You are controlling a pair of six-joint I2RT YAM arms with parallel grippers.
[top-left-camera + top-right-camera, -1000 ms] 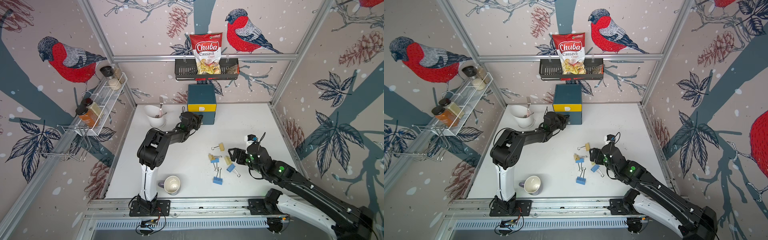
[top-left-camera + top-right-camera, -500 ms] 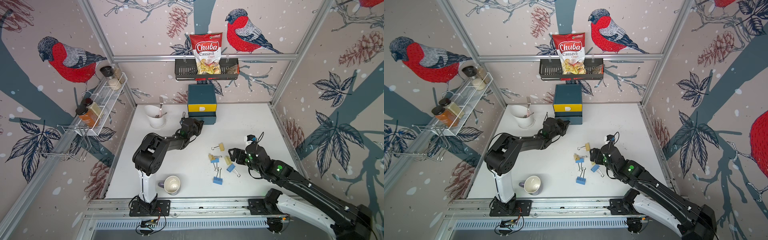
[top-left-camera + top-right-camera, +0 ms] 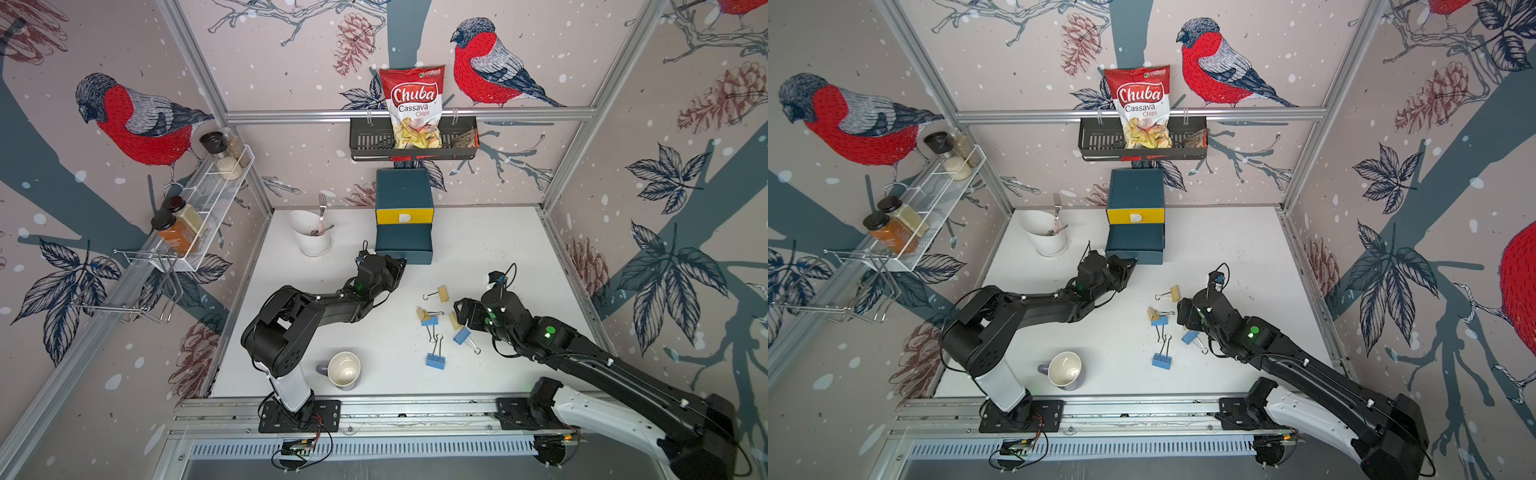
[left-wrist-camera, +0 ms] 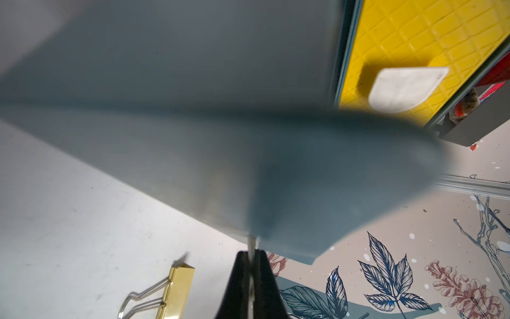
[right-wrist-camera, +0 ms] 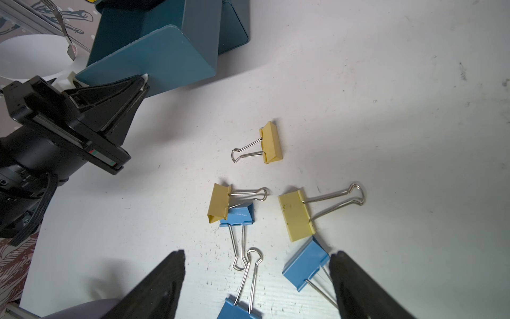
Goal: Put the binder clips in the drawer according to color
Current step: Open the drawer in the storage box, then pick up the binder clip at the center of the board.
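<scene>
The drawer unit stands at the back; its top front is yellow. A teal drawer below it is pulled out. My left gripper is shut on that drawer's white tab pull; the right wrist view shows this left gripper too. Binder clips lie loose on the table: three yellow and three blue. My right gripper hovers open over them, holding nothing.
A white cup with a fork stands left of the drawer unit. A mug lies near the front edge. A black wall basket with a chips bag hangs above the unit. A wire rack with spice jars lines the left wall.
My left gripper has drawn back toward the front, and the teal drawer has slid out with it. The right arm has barely moved.
</scene>
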